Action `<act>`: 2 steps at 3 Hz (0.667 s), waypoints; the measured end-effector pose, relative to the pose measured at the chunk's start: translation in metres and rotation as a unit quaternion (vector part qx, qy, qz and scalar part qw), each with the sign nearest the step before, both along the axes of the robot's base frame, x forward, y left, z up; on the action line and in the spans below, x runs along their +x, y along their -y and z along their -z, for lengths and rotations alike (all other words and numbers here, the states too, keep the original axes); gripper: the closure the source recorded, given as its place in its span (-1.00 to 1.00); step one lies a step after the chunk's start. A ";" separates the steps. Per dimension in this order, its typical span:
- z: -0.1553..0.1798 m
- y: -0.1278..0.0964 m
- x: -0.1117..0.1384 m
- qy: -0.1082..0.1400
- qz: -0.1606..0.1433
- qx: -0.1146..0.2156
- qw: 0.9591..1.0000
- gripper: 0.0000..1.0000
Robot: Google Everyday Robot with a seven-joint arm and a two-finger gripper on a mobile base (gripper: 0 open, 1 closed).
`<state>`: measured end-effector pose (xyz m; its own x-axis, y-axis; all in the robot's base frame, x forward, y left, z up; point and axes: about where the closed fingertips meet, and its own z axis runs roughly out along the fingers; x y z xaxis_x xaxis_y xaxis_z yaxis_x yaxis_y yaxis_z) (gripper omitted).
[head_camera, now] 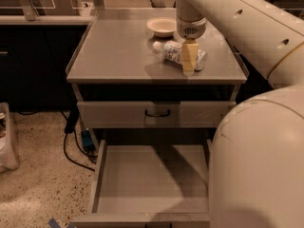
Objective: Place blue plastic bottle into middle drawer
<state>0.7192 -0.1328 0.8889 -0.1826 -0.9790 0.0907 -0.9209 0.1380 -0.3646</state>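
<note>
**Bottle on the table under the gripper, drawer pulled out below**

The bottle (176, 52) lies on its side on the right front part of the table (114, 51). Its white cap points back and left towards the bowl (161, 26), and its far end lies near the table's right edge. It is well short of the front edge. The left half of the tabletop is bare grey surface.

The gripper (189, 63) hangs straight down from the arm (237, 20) and stops above the tabletop at the bottle's middle, crossing in front of its label. Whether it pinches the bottle or is open, I cannot tell.

The bowl sits just behind the bottle, near the back of the table and apart from it. The arm slants in from the upper right, above the table's right edge. The robot's rounded body (259, 170) fills the lower right and covers the right side of the middle drawer (152, 179).

That drawer is pulled far out below the table, with its flat grey floor and low side walls in plain view. Above it, the upper drawer (118, 114) is closed and has a small black handle (157, 113). Black cables (71, 151) trail over the speckled floor to the left of the drawers.
</note>
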 end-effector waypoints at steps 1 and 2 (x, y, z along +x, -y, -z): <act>0.002 -0.019 0.021 0.016 -0.023 -0.008 1.000 -1.00; 0.013 -0.030 0.034 0.008 -0.039 -0.014 0.999 -1.00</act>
<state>0.7536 -0.1027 0.8763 -0.1080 -0.9874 0.1160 -0.9222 0.0559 -0.3827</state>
